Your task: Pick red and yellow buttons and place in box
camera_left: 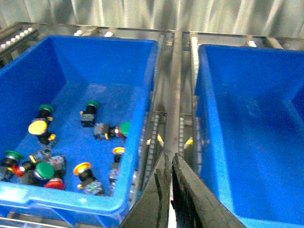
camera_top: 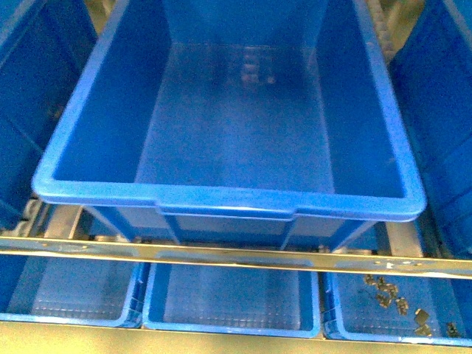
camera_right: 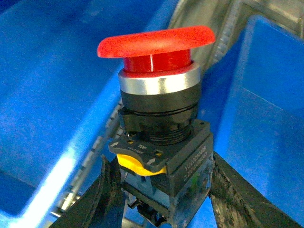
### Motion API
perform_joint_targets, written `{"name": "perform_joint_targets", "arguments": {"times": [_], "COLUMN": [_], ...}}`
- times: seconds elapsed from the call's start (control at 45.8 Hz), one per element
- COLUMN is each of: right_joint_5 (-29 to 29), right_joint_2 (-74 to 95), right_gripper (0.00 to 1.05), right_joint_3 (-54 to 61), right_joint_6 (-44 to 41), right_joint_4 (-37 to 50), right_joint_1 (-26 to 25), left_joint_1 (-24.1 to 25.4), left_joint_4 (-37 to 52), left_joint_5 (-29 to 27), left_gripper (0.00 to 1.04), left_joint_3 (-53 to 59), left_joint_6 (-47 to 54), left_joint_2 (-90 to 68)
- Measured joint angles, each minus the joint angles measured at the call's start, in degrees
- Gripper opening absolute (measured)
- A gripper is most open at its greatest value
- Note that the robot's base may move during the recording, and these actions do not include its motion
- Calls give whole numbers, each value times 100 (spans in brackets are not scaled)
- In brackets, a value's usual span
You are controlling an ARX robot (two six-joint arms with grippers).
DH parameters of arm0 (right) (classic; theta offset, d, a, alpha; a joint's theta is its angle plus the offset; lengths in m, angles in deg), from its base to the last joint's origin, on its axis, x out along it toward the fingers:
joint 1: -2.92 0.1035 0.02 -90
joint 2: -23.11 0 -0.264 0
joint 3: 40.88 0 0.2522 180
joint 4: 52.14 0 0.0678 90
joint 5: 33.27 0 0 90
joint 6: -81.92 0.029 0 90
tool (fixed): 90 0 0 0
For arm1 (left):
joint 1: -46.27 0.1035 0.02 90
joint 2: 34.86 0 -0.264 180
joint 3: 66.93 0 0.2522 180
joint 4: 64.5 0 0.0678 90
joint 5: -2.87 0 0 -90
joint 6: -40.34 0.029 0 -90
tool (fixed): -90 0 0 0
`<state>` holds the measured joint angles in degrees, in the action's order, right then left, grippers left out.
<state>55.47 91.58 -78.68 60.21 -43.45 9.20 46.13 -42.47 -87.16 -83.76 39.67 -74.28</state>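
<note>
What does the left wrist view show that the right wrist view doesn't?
Only the left wrist view: a blue bin of loose buttons, among them a yellow button and a green button, and the left gripper shut on nothing. Only the right wrist view: the right gripper clamped on a red button, close up. Both: a metal rail between blue walls.

The box (camera_top: 228, 200) runs past the top edge of the front view, so its far wall is cut off. At lower right, small metal pieces (camera_top: 391, 295) in a shallow tray (camera_top: 383, 338) are too small to identify. The red button (camera_right: 156, 45) has its base in view between the fingers of the right gripper (camera_right: 160, 164), which run out of frame. The bins (camera_right: 42, 71) behind it are blurred.
</note>
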Motion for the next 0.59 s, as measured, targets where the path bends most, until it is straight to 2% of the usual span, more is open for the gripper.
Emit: {"name": "perform_joint_targets", "arguments": {"times": [0.066,0.59], "right_joint_5": [0,125], "right_joint_2": [-70,-514], "right_gripper": [41,41], "right_joint_3": [42,323], "right_joint_6": [2,153], "right_joint_4": [-26,-85], "right_joint_1": [-26,26], "left_joint_1": [0,0], "left_joint_4": [188,-1266], "left_joint_5": [0,4], "left_gripper": [3,3], "left_joint_3": [170,188], "left_joint_6": [2,13], "left_joint_2": [68,1609]}}
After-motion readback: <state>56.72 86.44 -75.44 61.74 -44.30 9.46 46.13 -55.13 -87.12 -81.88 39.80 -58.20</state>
